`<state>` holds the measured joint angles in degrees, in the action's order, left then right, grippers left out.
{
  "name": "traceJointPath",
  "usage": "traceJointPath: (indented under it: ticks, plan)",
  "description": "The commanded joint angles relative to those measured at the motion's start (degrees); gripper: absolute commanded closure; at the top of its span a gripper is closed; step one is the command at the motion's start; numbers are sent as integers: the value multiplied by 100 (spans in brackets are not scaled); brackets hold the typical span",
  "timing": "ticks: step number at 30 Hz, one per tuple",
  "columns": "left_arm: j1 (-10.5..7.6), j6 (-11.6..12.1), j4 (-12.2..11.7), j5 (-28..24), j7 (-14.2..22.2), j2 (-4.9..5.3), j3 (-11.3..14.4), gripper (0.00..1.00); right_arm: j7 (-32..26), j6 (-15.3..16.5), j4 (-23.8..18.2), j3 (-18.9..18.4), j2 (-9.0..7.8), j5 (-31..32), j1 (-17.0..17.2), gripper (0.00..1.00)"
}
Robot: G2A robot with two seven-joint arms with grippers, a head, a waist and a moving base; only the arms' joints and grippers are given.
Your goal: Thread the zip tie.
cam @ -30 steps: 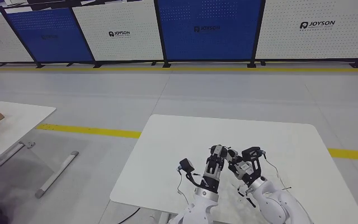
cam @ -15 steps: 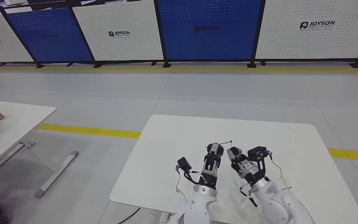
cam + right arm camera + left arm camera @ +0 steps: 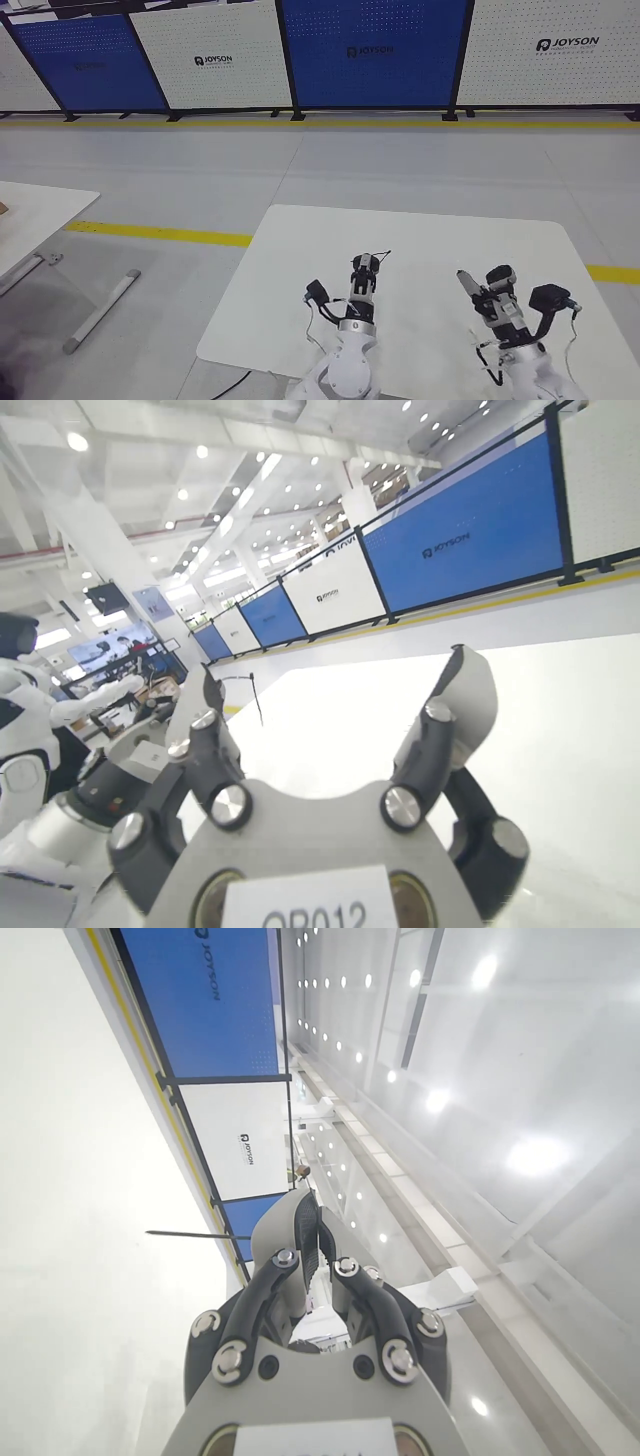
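Zip tie (image 3: pixel 200 1235) came last in size. The biggest thing was the one white table (image 3: pixel 300 290) under both arms, with a second white table (image 3: pixel 40 205) well apart across the floor.

Next were the claws, two in all. The left claw (image 3: pixel 312 1213) was closed tight, its ribbed pads pressed together on one end of the zip tie. It stood over the near middle of the table, pointing away from the robot. The right claw (image 3: pixel 330 680) was spread wide, with its fingers far apart, holding nothing and touching nothing. It hung over the table's near right part, well apart from the left claw.

There was one zip tie, a thin dark strip. It stuck out sideways from the left claw's fingertips, free along the rest of its length. In the right wrist view it showed a bend just beyond the grip, then a straight tail pointing down toward the table.
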<state>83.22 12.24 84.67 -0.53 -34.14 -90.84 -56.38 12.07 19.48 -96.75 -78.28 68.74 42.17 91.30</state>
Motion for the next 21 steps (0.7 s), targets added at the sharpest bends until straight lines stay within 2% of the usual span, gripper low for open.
traceJointPath:
  ticks: [1,6,8,21]
  plan:
    - [-34,-33,-130,-31,-35,-9,-24,100,240,0,-94,-183,-31,-170,209,0]
    - [-194,-100,-514,-192,-166,-52,-82,100,689,0,-212,-539,-109,-855,646,0]
    - [-287,-108,-664,-244,-212,-75,-79,100,689,0,-212,-539,-109,-855,646,0]
    - [-299,-107,-689,-251,-210,-79,-74,100,689,0,-212,-539,-109,-855,646,0]
